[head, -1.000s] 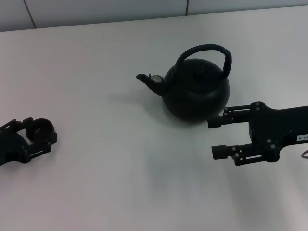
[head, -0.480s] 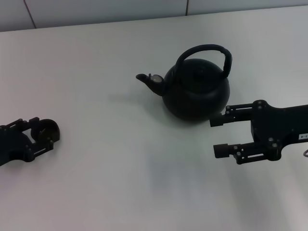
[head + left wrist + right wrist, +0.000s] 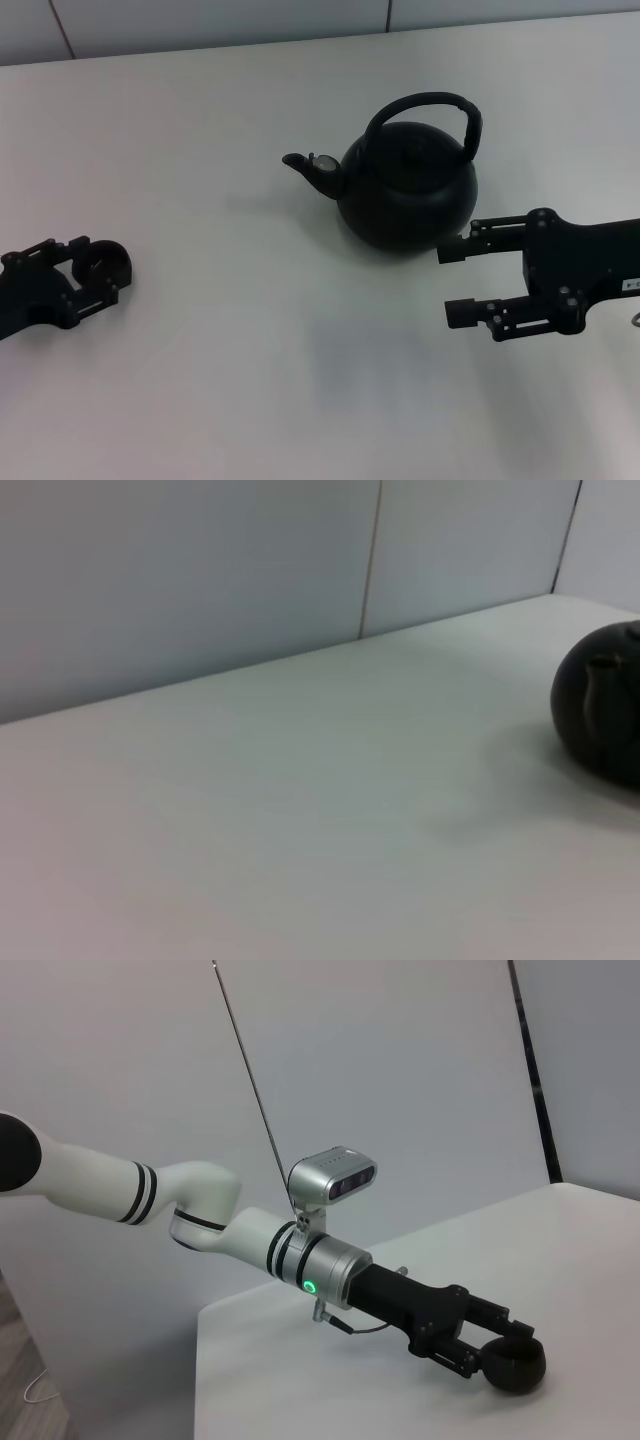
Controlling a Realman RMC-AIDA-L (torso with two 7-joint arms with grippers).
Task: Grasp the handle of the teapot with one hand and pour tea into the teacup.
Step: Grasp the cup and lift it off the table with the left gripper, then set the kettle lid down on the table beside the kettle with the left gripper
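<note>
- Gripping the teacup (image 3: 103,260), the left gripper (image 3: 98,272) sits low at the table's (image 3: 250,380) left edge, fingers clamped on the cup's sides.
- Right gripper (image 3: 452,282) hangs released, jaws wide, upper finger just beside the teapot (image 3: 405,195); the handle (image 3: 425,102) is untouched.
- No legible writing.
- Right wrist view alone shows the left arm's (image 3: 200,1220) green light; left wrist view catches only the teapot's edge.

black teapot (image 3: 408,195), white table (image 3: 220,350)

Left gripper (image 3: 96,272) carries the teacup (image 3: 103,261) a little further toward the teapot (image 3: 405,190).
</note>
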